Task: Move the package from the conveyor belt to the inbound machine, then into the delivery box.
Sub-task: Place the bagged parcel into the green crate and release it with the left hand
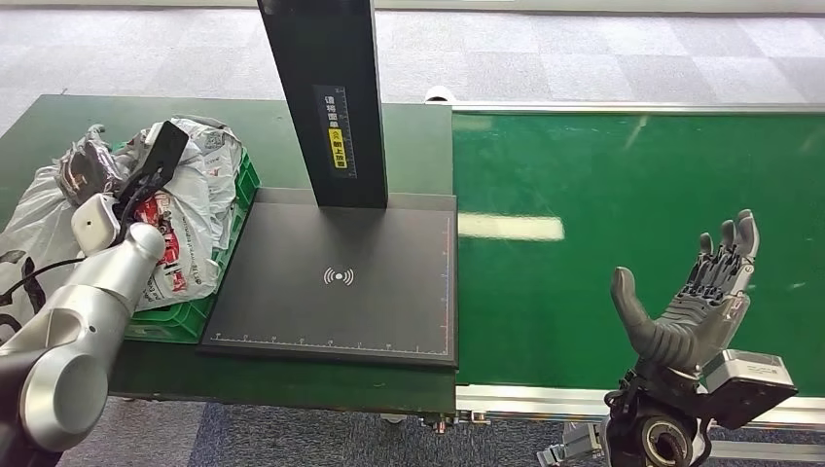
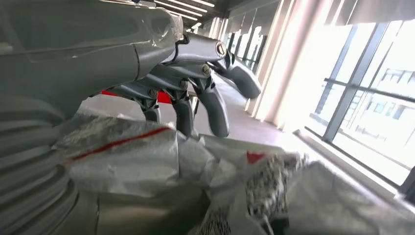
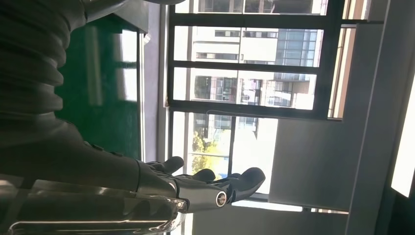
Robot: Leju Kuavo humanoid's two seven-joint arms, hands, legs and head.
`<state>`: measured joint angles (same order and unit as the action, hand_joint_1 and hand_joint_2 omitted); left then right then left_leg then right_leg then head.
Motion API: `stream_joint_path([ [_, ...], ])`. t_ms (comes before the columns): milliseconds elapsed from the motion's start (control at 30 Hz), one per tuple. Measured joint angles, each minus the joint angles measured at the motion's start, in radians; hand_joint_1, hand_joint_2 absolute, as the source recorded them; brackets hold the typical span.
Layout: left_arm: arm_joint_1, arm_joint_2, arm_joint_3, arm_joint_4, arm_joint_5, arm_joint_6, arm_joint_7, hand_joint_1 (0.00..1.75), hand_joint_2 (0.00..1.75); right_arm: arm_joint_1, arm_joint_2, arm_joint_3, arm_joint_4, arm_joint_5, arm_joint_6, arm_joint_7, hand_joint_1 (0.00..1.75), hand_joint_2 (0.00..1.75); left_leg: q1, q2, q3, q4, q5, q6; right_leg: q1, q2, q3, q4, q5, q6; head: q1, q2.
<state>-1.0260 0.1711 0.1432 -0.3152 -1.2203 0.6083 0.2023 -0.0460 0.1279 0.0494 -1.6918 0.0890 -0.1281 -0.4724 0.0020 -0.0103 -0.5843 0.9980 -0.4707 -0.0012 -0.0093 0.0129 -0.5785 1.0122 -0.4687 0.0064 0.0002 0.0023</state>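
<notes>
A white plastic package (image 1: 199, 195) with red print lies crumpled in the green delivery crate (image 1: 177, 317) at the left, among other bags. My left hand (image 1: 88, 165) hovers over the crate's far left side. In the left wrist view its fingers (image 2: 195, 93) are spread just above the crinkled package (image 2: 147, 152) and hold nothing. My right hand (image 1: 696, 302) is open, palm up, over the near edge of the green conveyor belt (image 1: 603, 175). In the right wrist view the right hand (image 3: 195, 183) is empty, with the belt (image 3: 98, 88) beside it. The black inbound scanner plate (image 1: 340, 282) is bare.
A black post (image 1: 326, 97) rises from the back of the scanner plate. More white bags (image 1: 34, 209) spill over the crate's left side. The belt's metal rail (image 1: 545, 397) runs along the near edge. Grey carpet lies beyond the table.
</notes>
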Motion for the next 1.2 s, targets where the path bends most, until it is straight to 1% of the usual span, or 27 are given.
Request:
stream_joint_path([
  [67, 0.0, -0.003, 0.018, 0.0, 0.004, 0.025, -0.019, 0.0, 1.75, 0.0, 0.001, 0.003, 0.0, 0.0, 0.0, 0.002, 0.0, 1.75, 0.0, 0.0, 0.0, 0.0, 0.0, 0.0, 0.0, 0.0, 0.0, 0.0, 0.0, 0.0, 0.0, 0.0],
  [167, 0.0, -0.006, 0.036, -0.001, 0.005, 0.039, -0.032, 0.0, 1.75, 0.0, 0.002, 0.005, 0.0, 0.001, 0.0, 0.002, 0.0, 1.75, 0.0, 0.0, 0.0, 0.0, 0.0, 0.0, 0.0, 0.0, 0.0, 0.0, 0.0, 0.0, 0.0, 0.0],
  [233, 0.003, -0.009, 0.048, -0.01, -0.004, 0.06, -0.058, 0.0, 1.75, 0.0, 0.002, 0.007, 0.0, 0.001, -0.002, 0.002, 0.0, 1.75, 0.0, 0.0, 0.0, 0.0, 0.0, 0.0, 0.0, 0.0, 0.0, 0.0, 0.0, 0.0, 0.0, 0.0],
  [300, 0.009, -0.015, 0.07, -0.044, -0.029, 0.076, -0.101, 0.0, 0.87, 0.0, 0.002, 0.011, 0.0, 0.0, -0.005, 0.003, 0.0, 1.75, 0.0, 0.0, 0.0, 0.0, 0.0, 0.0, 0.0, 0.0, 0.0, 0.0, 0.0, 0.0, 0.0, 0.0],
  [367, 0.019, -0.03, 0.116, -0.102, -0.065, 0.08, -0.175, 0.0, 0.0, 0.0, 0.002, 0.016, 0.0, -0.001, -0.01, 0.003, 0.0, 1.75, 0.0, 0.0, 0.0, 0.0, 0.0, 0.0, 0.0, 0.0, 0.0, 0.0, 0.0, 0.0, 0.0, 0.0],
  [433, 0.024, -0.059, 0.196, -0.176, -0.072, 0.081, -0.295, 0.0, 0.0, 0.0, 0.002, 0.02, 0.0, -0.003, -0.016, 0.003, 0.0, 1.75, 0.0, 0.0, 0.0, 0.0, 0.0, 0.0, 0.0, 0.0, 0.0, 0.0, 0.0, 0.0, 0.0, 0.0],
  [467, 0.023, -0.077, 0.247, -0.213, -0.056, 0.082, -0.372, 0.0, 0.0, 0.001, 0.002, 0.022, 0.0, -0.004, -0.019, 0.003, 0.0, 1.75, 0.0, 0.0, 0.0, 0.0, 0.0, 0.0, 0.0, 0.0, -0.001, 0.0, 0.0, 0.0, 0.0, 0.0],
  [567, -0.008, -0.135, 0.426, -0.281, 0.073, 0.085, -0.632, 0.0, 0.0, 0.002, 0.002, 0.023, 0.001, -0.005, -0.024, 0.003, 0.0, 1.75, 0.0, 0.0, -0.001, 0.0, 0.0, 0.0, 0.0, 0.0, -0.001, 0.0, 0.0, 0.0, 0.0, 0.0],
  [600, -0.023, -0.151, 0.487, -0.287, 0.126, 0.085, -0.702, 0.0, 0.0, 0.003, 0.002, 0.023, 0.001, -0.006, -0.025, 0.003, 0.0, 1.75, 0.0, 0.0, -0.001, 0.0, 0.0, 0.0, 0.0, 0.0, -0.001, 0.0, 0.0, 0.0, 0.0, 0.0],
  [633, -0.038, -0.165, 0.543, -0.29, 0.166, 0.085, -0.752, 0.0, 0.0, 0.003, 0.002, 0.023, 0.002, -0.006, -0.026, 0.003, 0.0, 1.75, 0.0, 0.0, -0.001, 0.0, 0.0, 0.0, 0.0, 0.0, -0.001, 0.0, 0.0, 0.0, 0.0, 0.0],
  [700, -0.056, -0.185, 0.625, -0.294, 0.2, 0.085, -0.791, 0.0, 0.0, 0.004, 0.002, 0.023, 0.002, -0.007, -0.027, 0.003, 0.0, 1.75, 0.0, 0.0, 0.0, 0.0, 0.0, 0.0, 0.0, 0.0, -0.001, 0.0, 0.0, 0.0, 0.0, 0.0],
  [767, -0.067, -0.199, 0.677, -0.291, 0.246, 0.081, -0.819, 0.0, 0.0, 0.004, 0.002, 0.023, 0.002, -0.007, -0.027, 0.003, 0.0, 1.75, 0.0, 0.0, 0.0, 0.0, 0.0, 0.0, 0.0, 0.0, -0.001, 0.0, 0.0, 0.0, 0.0, 0.0],
  [800, -0.072, -0.203, 0.693, -0.287, 0.307, 0.072, -0.84, 0.0, 0.0, 0.005, 0.002, 0.023, 0.002, -0.008, -0.029, 0.002, 0.0, 1.75, 0.0, 0.0, 0.0, 0.0, 0.0, 0.0, 0.0, 0.0, -0.001, 0.0, 0.0, 0.0, 0.0, 0.0],
  [833, -0.077, -0.207, 0.702, -0.283, 0.401, 0.052, -0.863, 0.0, 0.0, 0.005, 0.001, 0.023, 0.003, -0.009, -0.03, 0.002, 0.0, 1.75, 0.0, 0.0, 0.0, 0.0, 0.0, 0.0, 0.0, 0.0, -0.001, 0.0, 0.0, 0.0, 0.0, 0.0],
  [867, -0.079, -0.212, 0.702, -0.282, 0.519, 0.02, -0.88, 0.0, 0.44, 0.006, 0.001, 0.022, 0.004, -0.01, -0.032, 0.001, 0.0, 1.75, 0.0, 0.0, 0.0, 0.0, 0.0, 0.0, 0.0, 0.0, -0.001, 0.0, 0.0, 0.0, 0.0, 0.0],
  [933, -0.065, -0.226, 0.67, -0.311, 0.779, -0.068, -0.88, 0.0, 1.31, 0.009, 0.0, 0.021, 0.008, -0.014, -0.034, -0.001, 0.0, 1.75, 0.0, 0.0, 0.0, 0.0, 0.0, 0.0, 0.0, 0.0, 0.0, 0.0, 0.0, 0.0, 0.0, 0.0],
  [967, -0.039, -0.236, 0.634, -0.351, 0.901, -0.111, -0.863, 0.0, 1.75, 0.011, 0.0, 0.021, 0.01, -0.015, -0.034, -0.003, 0.0, 1.75, 0.0, 0.0, 0.0, 0.0, 0.0, 0.0, 0.0, 0.0, 0.0, 0.0, 0.0, 0.0, 0.0, 0.0],
  [1000, 0.002, -0.247, 0.581, -0.412, 1.014, -0.149, -0.836, 0.0, 1.75, 0.015, 0.0, 0.021, 0.013, -0.016, -0.031, -0.003, 0.0, 1.75, 0.0, 0.0, 0.0, 0.0, 0.0, 0.0, 0.0, 0.0, 0.0, 0.0, 0.0, 0.0, 0.0, 0.0],
  [1033, 0.06, -0.257, 0.514, -0.484, 1.11, -0.179, -0.805, 0.0, 1.75, 0.021, 0.0, 0.022, 0.015, -0.015, -0.025, -0.002, 0.0, 1.75, 0.0, 0.0, 0.0, 0.0, -0.001, 0.0, -0.001, 0.0, 0.0, 0.0, 0.0, 0.0, 0.0, 0.0],
  [1100, 0.211, -0.276, 0.347, -0.646, 1.258, -0.229, -0.763, 0.0, 1.75, 0.038, 0.001, 0.026, 0.023, -0.015, 0.001, 0.002, 0.0, 1.75, 0.0, 0.0, 0.0, 0.0, -0.002, 0.0, -0.001, 0.0, 0.001, 0.0, -0.002, 0.001, 0.0, 0.0],
  [1167, 0.378, -0.29, 0.173, -0.787, 1.337, -0.269, -0.777, 0.0, 1.75, 0.052, 0.003, 0.04, 0.036, -0.017, 0.041, -0.009, 0.0, 1.75, -0.001, -0.001, -0.001, 0.0, -0.003, 0.001, -0.002, 0.0, 0.001, -0.001, -0.003, 0.002, 0.0, 0.0],
  [1200, 0.44, -0.296, 0.109, -0.833, 1.355, -0.28, -0.793, 0.0, 1.75, 0.055, 0.005, 0.047, 0.042, -0.019, 0.056, -0.017, 0.0, 1.75, -0.001, -0.001, -0.001, 0.0, -0.004, 0.001, -0.003, 0.0, 0.001, -0.001, -0.004, 0.003, 0.0, 0.0],
])
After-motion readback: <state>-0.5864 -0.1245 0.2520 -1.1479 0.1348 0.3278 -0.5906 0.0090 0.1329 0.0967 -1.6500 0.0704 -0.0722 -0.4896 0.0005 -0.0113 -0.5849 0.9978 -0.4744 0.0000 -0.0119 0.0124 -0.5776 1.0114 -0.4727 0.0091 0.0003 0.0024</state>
